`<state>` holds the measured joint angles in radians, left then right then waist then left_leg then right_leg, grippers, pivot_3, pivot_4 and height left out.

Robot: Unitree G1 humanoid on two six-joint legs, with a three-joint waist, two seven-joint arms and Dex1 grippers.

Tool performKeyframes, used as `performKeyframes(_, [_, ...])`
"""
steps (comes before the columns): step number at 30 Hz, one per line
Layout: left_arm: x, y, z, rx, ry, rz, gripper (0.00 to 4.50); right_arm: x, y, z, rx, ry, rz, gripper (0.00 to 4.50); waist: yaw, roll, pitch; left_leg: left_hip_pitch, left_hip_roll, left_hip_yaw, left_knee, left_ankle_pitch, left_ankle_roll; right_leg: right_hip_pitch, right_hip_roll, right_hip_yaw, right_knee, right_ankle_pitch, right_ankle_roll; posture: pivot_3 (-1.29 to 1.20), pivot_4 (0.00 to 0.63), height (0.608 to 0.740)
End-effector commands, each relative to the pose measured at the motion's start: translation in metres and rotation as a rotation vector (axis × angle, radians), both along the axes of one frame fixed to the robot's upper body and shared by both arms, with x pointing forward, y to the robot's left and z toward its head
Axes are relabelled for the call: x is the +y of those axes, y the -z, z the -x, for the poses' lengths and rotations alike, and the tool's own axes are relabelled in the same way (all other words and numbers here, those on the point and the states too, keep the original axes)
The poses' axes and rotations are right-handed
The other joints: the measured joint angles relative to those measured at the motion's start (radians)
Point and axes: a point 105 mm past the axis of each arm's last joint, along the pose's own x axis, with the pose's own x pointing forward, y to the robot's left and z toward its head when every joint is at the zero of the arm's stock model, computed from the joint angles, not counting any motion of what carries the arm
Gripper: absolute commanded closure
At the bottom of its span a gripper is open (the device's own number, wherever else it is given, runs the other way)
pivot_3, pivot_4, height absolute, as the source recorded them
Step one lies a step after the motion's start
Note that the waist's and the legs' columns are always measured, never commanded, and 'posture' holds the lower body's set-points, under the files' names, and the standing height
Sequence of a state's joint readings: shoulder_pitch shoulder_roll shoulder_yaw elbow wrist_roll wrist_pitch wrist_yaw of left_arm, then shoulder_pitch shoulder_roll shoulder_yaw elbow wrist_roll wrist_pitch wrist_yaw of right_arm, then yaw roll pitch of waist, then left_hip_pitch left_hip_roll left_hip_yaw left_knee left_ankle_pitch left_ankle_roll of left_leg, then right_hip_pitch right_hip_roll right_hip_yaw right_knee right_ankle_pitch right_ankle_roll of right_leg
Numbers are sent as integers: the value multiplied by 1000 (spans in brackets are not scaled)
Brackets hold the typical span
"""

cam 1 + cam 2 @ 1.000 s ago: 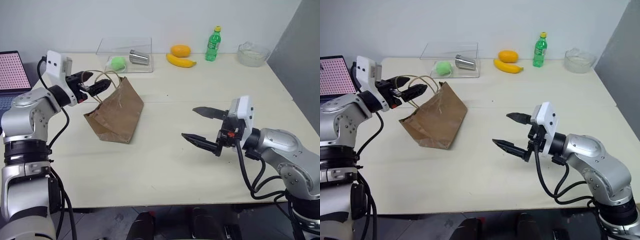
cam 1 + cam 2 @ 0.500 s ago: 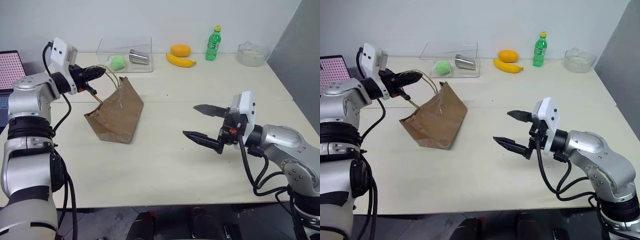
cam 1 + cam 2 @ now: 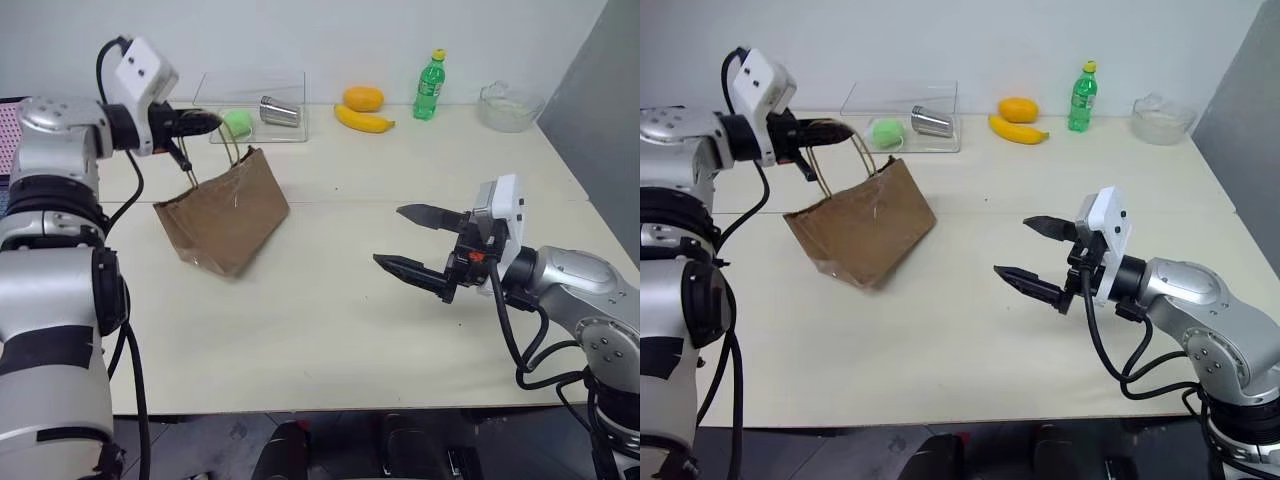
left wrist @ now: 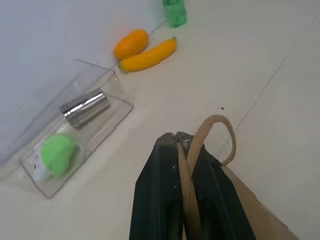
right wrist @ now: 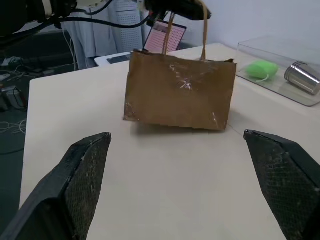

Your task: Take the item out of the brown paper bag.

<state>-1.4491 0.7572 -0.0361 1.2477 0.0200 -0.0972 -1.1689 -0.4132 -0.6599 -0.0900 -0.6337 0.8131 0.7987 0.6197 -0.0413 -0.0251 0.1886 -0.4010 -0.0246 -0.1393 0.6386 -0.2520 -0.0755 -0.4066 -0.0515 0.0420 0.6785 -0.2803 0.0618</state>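
We are pinching the cord handle (image 4: 192, 165) with the left gripper (image 3: 205, 122), jaws closed, brown paper bag (image 3: 224, 212) hanging tilted at left; bottom corner possibly touching the table (image 3: 330, 310). Right gripper (image 3: 415, 243) is hovering, jaws spread wide.

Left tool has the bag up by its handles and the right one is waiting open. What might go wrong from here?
1. The left tool pinches only the thin cord handles; they might slip or tear.
2. The brown paper bag hangs tilted with one bottom corner near the table, so it may swing when the right tool reaches in.
3. The bag's contents are hidden, so the right tool would be reaching in blind.
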Motion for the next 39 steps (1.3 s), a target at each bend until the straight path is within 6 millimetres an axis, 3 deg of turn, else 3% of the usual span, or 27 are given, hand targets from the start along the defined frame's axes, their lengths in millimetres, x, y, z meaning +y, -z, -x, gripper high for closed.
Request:
performKeyframes(1, [-17, -38, 4, -134, 51, -19, 4486, -1, -10, 8, -44, 4, -4, 0, -2, 0, 0, -1, 0, 0, 2, 0, 0, -2, 0, 0, 1, 0, 0, 0, 150, 740])
performKeyframes(7, [-62, -57, 3, -191, 173, 9, 4486, -3, -5, 14, -25, 43, -7, 0, -7, -2, 1, -2, 0, 0, 4, 0, 0, -1, 0, 0, 2, 0, 0, 0, 150, 740])
performKeyframes(20, [-141, -27, 5, -121, 412, -90, 4486, -12, 11, 36, -39, 211, -41, 0, -16, -2, 1, -2, -1, 0, 5, 0, 0, 0, 0, 1, 3, 0, 0, 0, 150, 740])
performKeyframes(29, [-152, -18, 0, -226, 387, -273, 4486, -14, 15, 46, -28, 249, -44, 0, -18, -2, 1, -1, -1, 1, 5, 0, 0, 0, 0, 2, 3, 0, 1, 0, 150, 740])
performKeyframes(39, [-149, -8, -8, -364, 321, -368, 4486, -16, 19, 39, -4, 309, -66, 0, -16, -2, 1, -1, -1, 1, 6, 0, 0, 0, 0, 2, 3, 0, 1, 0, 150, 740])
